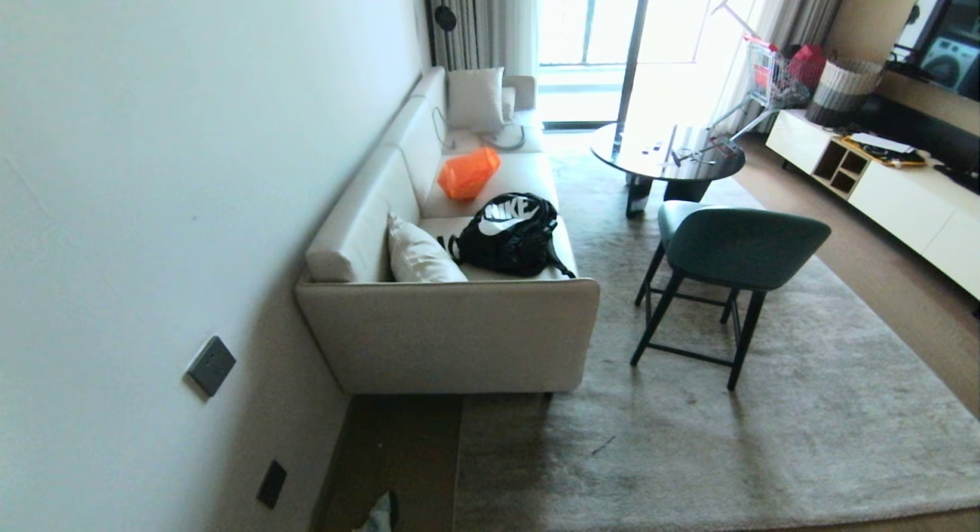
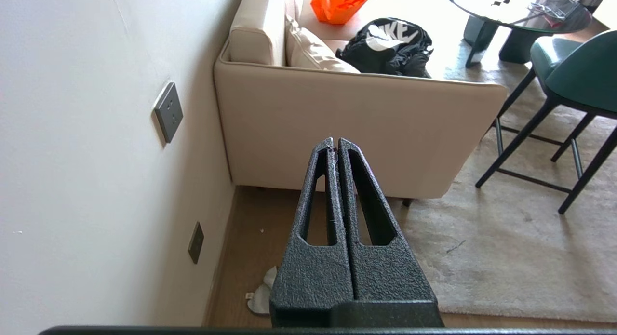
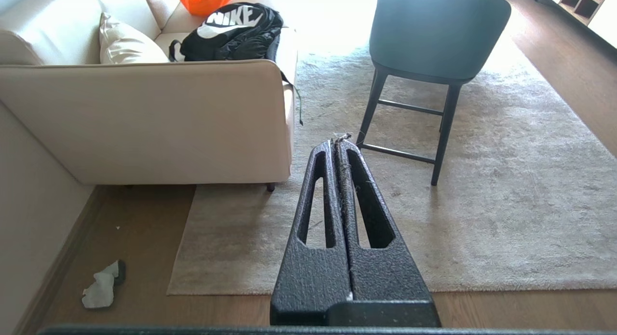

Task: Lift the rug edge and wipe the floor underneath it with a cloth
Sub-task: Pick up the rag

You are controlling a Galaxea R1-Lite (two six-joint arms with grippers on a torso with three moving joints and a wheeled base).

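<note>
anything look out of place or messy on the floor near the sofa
Yes: the cloth lies crumpled on the bare floor by the wall, just off the rug edge, not in either hand. A few specks dot the planks near it. The rug itself lies flat.

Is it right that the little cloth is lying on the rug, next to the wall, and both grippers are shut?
Not quite. The cloth lies on the bare wood floor, off the rug, as the right wrist view shows. The rest holds: it is next to the wall, and the left gripper and right gripper are both shut.
</note>
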